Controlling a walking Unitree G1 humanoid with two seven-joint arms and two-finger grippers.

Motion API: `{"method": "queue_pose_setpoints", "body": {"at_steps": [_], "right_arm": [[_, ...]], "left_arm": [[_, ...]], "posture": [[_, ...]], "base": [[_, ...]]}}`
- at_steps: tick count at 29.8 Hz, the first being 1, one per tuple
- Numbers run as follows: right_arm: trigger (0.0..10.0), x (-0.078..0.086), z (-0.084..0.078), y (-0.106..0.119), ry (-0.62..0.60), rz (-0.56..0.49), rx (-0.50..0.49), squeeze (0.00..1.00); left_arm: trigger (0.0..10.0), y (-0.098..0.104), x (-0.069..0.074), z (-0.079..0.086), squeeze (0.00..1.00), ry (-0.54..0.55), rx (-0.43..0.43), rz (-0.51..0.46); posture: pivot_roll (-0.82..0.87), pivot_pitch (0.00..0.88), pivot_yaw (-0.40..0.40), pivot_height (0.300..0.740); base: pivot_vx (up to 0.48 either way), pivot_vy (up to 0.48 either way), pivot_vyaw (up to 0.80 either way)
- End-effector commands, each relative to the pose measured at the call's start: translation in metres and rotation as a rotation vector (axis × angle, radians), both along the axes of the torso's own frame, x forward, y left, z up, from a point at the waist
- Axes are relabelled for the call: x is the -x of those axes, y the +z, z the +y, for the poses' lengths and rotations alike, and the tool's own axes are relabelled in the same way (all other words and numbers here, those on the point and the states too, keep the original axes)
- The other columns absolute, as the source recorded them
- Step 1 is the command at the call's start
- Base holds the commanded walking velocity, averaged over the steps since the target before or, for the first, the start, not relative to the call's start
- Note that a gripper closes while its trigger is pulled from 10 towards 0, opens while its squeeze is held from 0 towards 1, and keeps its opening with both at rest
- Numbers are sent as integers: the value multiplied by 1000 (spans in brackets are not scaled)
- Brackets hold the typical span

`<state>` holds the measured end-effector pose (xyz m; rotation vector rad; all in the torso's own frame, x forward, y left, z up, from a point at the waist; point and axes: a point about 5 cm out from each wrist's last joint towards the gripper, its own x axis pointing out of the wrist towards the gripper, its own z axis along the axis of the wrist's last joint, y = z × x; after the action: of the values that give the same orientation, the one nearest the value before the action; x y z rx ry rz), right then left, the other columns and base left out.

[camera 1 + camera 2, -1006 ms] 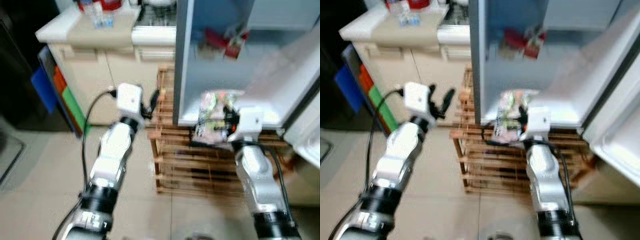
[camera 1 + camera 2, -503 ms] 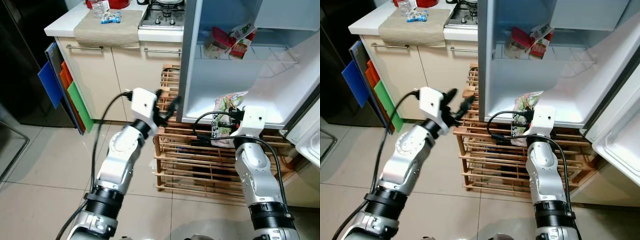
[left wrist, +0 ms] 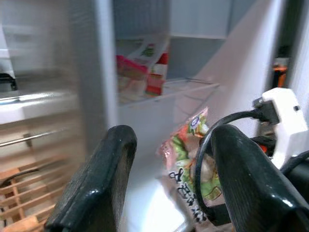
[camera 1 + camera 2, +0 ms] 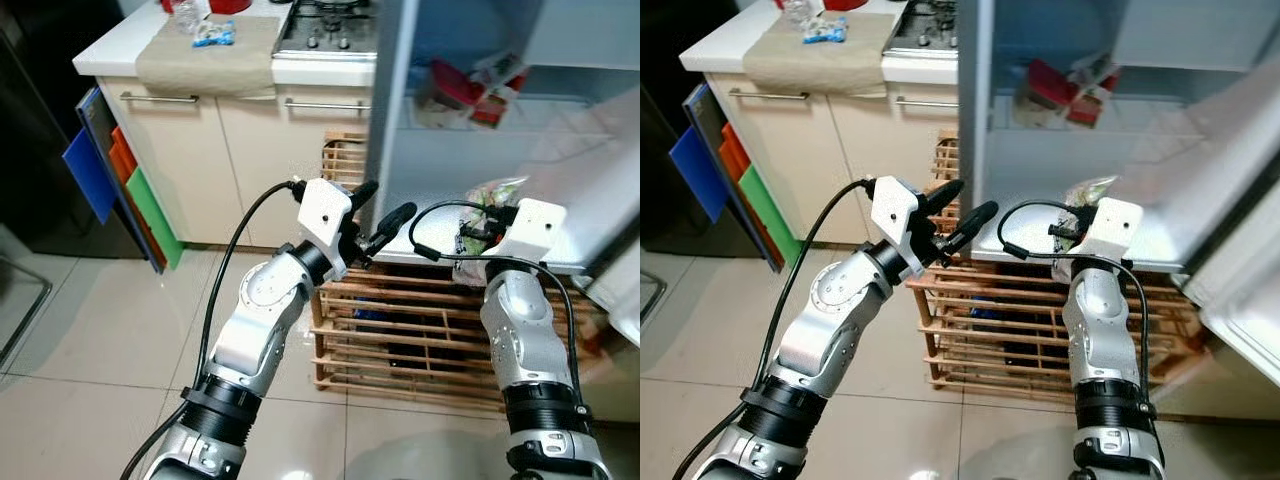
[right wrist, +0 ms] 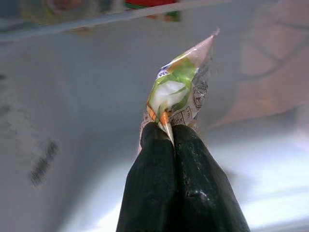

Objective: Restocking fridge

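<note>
The fridge (image 4: 392, 130) stands open in front of me. My right gripper (image 4: 468, 234) is shut on the near edge of a green, white and orange food packet (image 5: 179, 92), which it holds upright over the fridge's white lower shelf (image 4: 1140, 245). The packet (image 4: 492, 192) stands just inside the opening. My left gripper (image 4: 391, 197) is open with nothing in it, close to the fridge's left front edge. In the left wrist view its black fingers (image 3: 99, 186) frame the packet (image 3: 186, 157). Red packets (image 4: 462, 88) lie on the upper shelf.
A wooden slatted rack (image 4: 400, 325) stands under the fridge. The fridge door (image 4: 1240, 300) hangs open at the right. To the left is a kitchen counter with a cloth (image 4: 205, 55), a hob (image 4: 325, 25), and coloured boards (image 4: 110, 170) leaning against the cabinet. The floor is tiled.
My left gripper has swung right, up to the fridge's edge. The right gripper has carried the packet a little deeper over the lower shelf. The head camera has shifted too.
</note>
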<state>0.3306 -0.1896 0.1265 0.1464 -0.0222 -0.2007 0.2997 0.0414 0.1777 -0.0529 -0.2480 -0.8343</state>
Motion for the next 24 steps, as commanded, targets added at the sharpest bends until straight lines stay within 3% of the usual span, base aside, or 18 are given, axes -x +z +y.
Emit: {"method": "queue_pose_setpoints", "body": {"at_steps": [1, 6, 12, 16, 19, 22, 24], "right_arm": [[0, 0, -8, 3, -31, -15, -13, 0], [0, -3, -13, 5, -61, -25, -102, 0], [0, -6, -18, 2, -98, -12, -183, 0], [0, -21, -16, -5, -126, 25, -369, 0], [0, -26, -16, -4, -145, 24, -436, 0], [0, -30, -26, -3, -227, 24, -533, 0], [0, -29, -38, -4, -280, 21, -541, 0]], "left_arm": [[10000, 9, 5, -11, 0, -63, 17, -19], [10000, 23, 14, -15, 0, -137, 72, -21], [10000, 26, 15, -13, 0, -139, 78, -15], [10000, 28, 16, -8, 0, -138, 56, -10], [10000, 28, 19, -7, 0, -152, 41, 2], [10000, 26, 24, -2, 0, -165, 19, 17], [10000, 23, 27, 3, 0, -162, 11, 42]], "posture": [[-116, 25, 30, 740], [-105, 47, 30, 740], [-94, 61, 36, 740], [-58, 103, 48, 740], [-40, 117, 51, 740], [-14, 150, 54, 740], [-9, 163, 55, 740]], "base": [[0, 0, 0], [0, 0, 0], [0, 0, 0], [0, 0, 0], [0, 0, 0], [0, 0, 0], [0, 0, 0]]}}
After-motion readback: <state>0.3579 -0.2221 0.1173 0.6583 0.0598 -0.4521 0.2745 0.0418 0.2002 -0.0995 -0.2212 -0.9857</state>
